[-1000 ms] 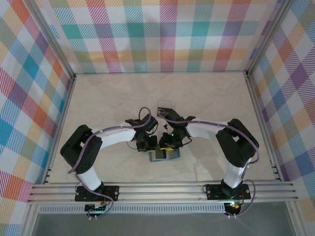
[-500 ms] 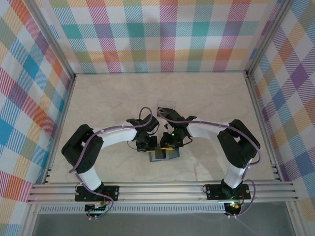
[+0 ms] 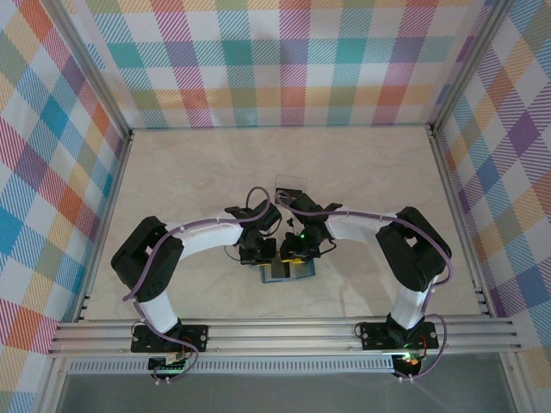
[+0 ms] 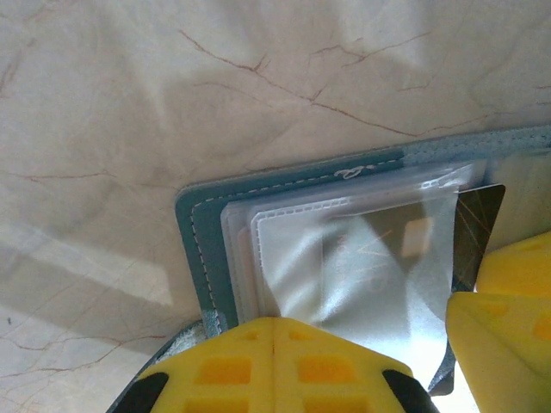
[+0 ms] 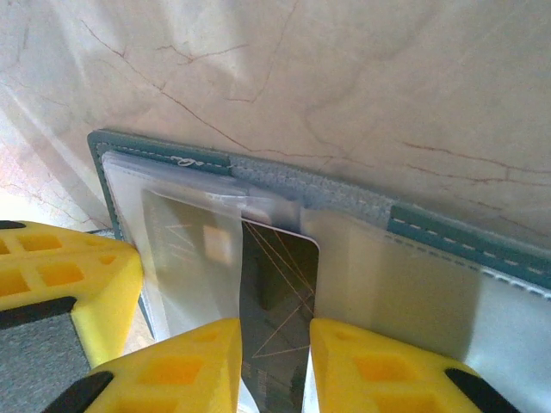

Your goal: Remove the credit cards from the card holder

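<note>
Two roles: left gripper [image 4: 274, 344] (shut) pins card holder [image 4: 202, 249]; right gripper [image 5: 275, 340], narrowly parted astride credit card [image 5: 280, 258], should pull straight

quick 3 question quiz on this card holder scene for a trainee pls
1. True or false: the card holder lies opened out flat on the table.
2. What dark thing shows in the gap of the right pincer?
3. The jaws of the left pincer are: A wide apart, B shut together, C clamped on a tray.

Key: 1 true. 2 a card, partly out of its clear sleeve. 3 B.
</note>
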{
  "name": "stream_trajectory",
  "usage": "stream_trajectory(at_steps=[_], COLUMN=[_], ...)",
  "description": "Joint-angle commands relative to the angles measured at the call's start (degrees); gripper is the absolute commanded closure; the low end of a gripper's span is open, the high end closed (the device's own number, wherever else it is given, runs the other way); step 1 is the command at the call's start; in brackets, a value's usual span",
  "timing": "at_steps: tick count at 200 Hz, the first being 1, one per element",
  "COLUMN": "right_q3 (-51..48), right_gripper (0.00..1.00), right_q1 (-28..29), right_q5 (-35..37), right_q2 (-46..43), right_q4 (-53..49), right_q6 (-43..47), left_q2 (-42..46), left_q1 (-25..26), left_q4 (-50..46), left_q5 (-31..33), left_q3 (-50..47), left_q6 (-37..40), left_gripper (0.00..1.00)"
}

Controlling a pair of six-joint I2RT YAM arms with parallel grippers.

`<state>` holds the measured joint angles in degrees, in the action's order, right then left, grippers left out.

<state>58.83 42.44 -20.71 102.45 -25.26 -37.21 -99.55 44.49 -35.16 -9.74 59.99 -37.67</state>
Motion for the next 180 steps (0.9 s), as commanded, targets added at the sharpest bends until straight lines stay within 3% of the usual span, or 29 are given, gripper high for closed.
stream_trajectory(at_steps=[1,31,81,180], right_q3=[-1.11,-1.00,-2.91,-17.06], right_gripper=[0.71,0.70,0.71,0.81], right_q1=[-0.07,-0.07,-0.23,-5.83], right_q5=[0.51,2.28,-2.63,-18.27], right_q2=[1.09,0.18,-0.01,-5.73], right_q4=[-1.02,-2.26,3.08,32.06], right_q6=[0.78,0.94,-0.42,-7.82], left_q2=[-3.50,-3.99,-4.24,-4.60], left_q1=[0.90,1.09,1.40,1.51], left_q4=[-6.93,-8.96,-7.27,-5.65], left_q5=[4.83,7.32,5.47,4.65], left_q3=[-1.14,-0.85,-1.32,-2.56], left_q6=[1.12,1.36,0.66,0.11], left_gripper=[0.94,0.94,0.94,0.95])
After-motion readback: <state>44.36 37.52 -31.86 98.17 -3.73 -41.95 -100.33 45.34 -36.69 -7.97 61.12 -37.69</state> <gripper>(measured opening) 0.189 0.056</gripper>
